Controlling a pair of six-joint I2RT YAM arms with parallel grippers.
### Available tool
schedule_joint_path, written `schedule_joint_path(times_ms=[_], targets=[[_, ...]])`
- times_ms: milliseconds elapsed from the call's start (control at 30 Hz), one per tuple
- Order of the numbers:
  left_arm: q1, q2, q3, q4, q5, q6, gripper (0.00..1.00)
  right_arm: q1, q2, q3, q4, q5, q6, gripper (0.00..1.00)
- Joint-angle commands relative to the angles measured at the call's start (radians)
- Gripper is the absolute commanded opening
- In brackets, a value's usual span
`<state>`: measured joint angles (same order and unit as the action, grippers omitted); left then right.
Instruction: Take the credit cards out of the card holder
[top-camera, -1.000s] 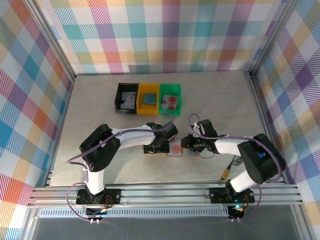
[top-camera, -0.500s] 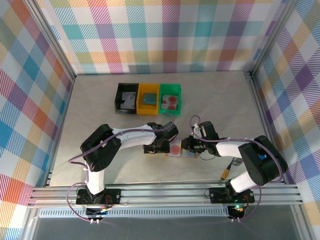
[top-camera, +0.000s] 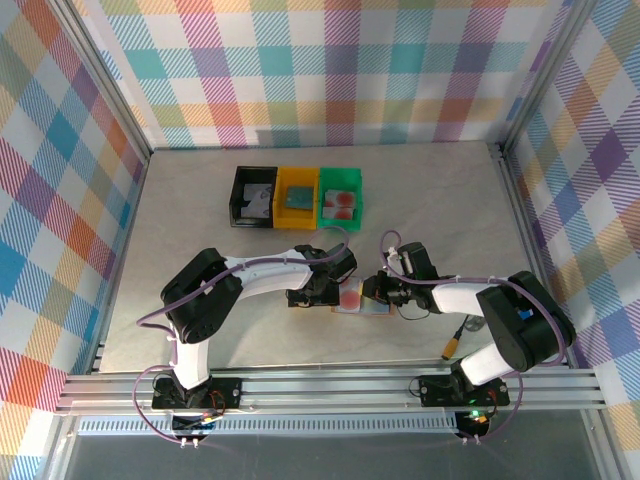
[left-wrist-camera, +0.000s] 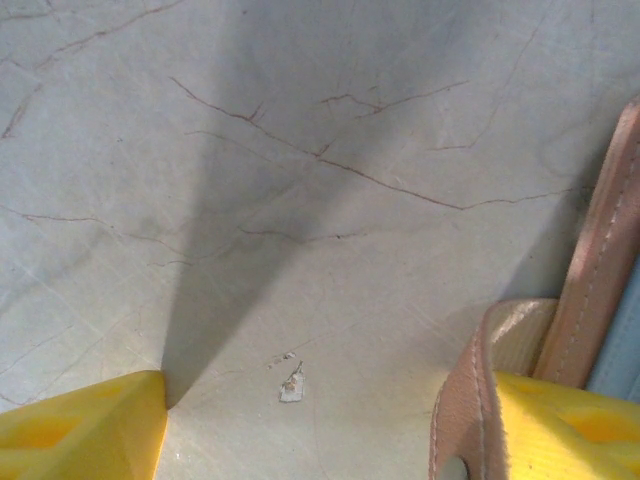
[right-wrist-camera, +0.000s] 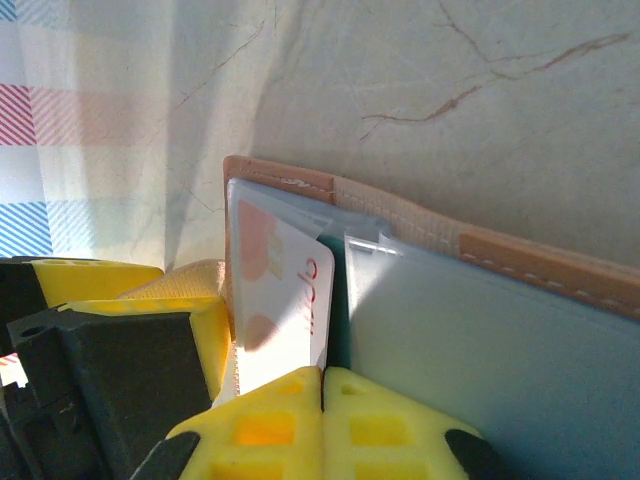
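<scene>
The card holder (top-camera: 374, 308) lies open on the table between both grippers, reddish-brown leather (right-wrist-camera: 400, 215) outside and grey-blue pockets (right-wrist-camera: 480, 340) inside. A pale credit card (right-wrist-camera: 280, 290) with red-orange spots sticks out of its left pocket (top-camera: 352, 294). My right gripper (right-wrist-camera: 322, 400) (top-camera: 378, 291) is shut on that card's near edge. My left gripper (left-wrist-camera: 320, 440) (top-camera: 323, 292) stands open at the holder's left side. One of its yellow fingers (left-wrist-camera: 570, 430) rests against the leather flap (left-wrist-camera: 470, 390) and the other (left-wrist-camera: 80, 430) is on bare table.
Black (top-camera: 236, 200), yellow (top-camera: 298, 176) and green (top-camera: 341, 176) bins stand in a row behind the holder, each with a card inside. A metal frame and checked walls enclose the table. A small white chip (left-wrist-camera: 291, 388) lies on the marbled surface.
The right gripper's jaws have come together on the pale card and risen slightly. The left arm has stayed put.
</scene>
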<state>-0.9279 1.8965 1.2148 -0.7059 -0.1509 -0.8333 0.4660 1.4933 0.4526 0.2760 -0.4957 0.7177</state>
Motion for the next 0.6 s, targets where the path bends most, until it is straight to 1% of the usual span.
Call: schedule_joint_path(times_ms=[0,100,567], targets=[[-0.028,0.116,-0.049,0.072,0.112,-0.013,0.77,0.014,-0.025,-0.005,0.019,-0.042,-0.015,0.02],[-0.028,0.114,-0.051,0.074,0.112,-0.015,0.77,0.014,-0.049,-0.008,-0.011,-0.020,-0.028,0.00],[-0.028,0.116,-0.049,0.069,0.114,-0.016,0.77,0.013,-0.130,-0.005,-0.184,0.071,-0.074,0.00]])
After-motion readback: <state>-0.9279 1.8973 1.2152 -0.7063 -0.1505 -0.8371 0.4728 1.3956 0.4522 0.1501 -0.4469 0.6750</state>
